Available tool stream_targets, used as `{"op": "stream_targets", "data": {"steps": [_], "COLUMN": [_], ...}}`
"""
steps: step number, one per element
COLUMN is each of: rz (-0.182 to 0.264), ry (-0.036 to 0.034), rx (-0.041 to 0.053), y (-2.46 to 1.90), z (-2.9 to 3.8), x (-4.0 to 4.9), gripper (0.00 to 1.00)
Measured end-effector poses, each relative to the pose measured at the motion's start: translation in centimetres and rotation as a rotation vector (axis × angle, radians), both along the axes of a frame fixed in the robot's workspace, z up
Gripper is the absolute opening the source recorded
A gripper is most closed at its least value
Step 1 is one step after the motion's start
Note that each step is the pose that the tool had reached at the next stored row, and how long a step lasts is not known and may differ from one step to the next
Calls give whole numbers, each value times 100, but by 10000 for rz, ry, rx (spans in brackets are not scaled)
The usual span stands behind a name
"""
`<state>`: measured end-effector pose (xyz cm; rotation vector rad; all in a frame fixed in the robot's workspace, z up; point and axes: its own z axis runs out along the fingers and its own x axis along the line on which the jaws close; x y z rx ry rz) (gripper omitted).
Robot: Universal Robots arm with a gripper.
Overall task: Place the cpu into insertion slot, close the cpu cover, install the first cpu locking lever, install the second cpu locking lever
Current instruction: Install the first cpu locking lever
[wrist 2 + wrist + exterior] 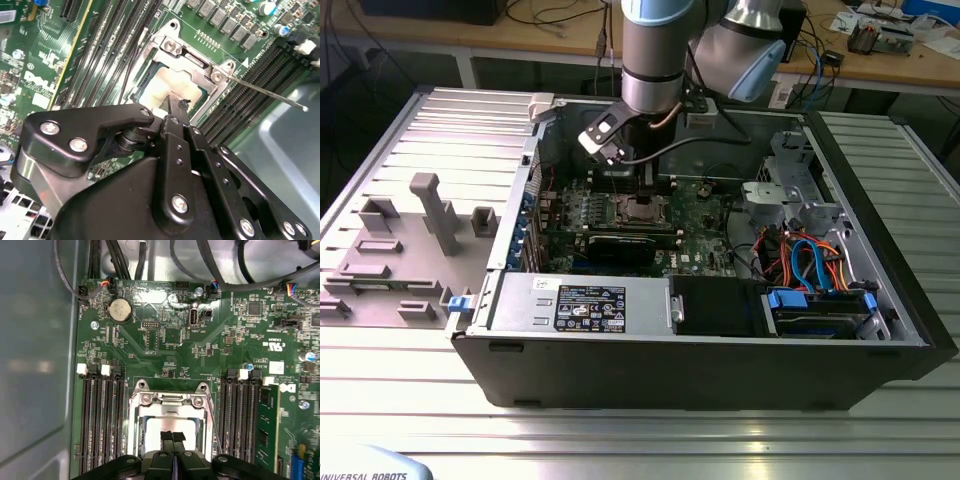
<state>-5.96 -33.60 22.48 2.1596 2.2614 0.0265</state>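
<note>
Sitting in the insertion slot (624, 210) is the cpu (152, 432), pale and flat, with the shiny cpu cover (202, 415) lying around it. Right above it hangs the gripper (172, 436), its two fingers pressed together, holding nothing. A thin metal rod (265, 92) sticks out from the slot's corner over the green board (165, 340).

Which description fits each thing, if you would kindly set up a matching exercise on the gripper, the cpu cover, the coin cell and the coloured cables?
1 gripper
2 cpu cover
3 coin cell
4 blue and orange cables

A at the exterior view's right, inside the computer case
B round, silvery, on the motherboard
C shiny square frame with a window
D shut, tips over that window

Pairs: 1-D, 2-C, 3-B, 4-A
</note>
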Motion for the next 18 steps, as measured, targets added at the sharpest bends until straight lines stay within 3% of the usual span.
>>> {"op": "stream_targets", "data": {"steps": [8, 18], "rz": [0, 0], "ry": [0, 0], "rx": [0, 0], "y": [0, 0], "z": [209, 358], "x": [0, 0], "gripper": [11, 11]}}
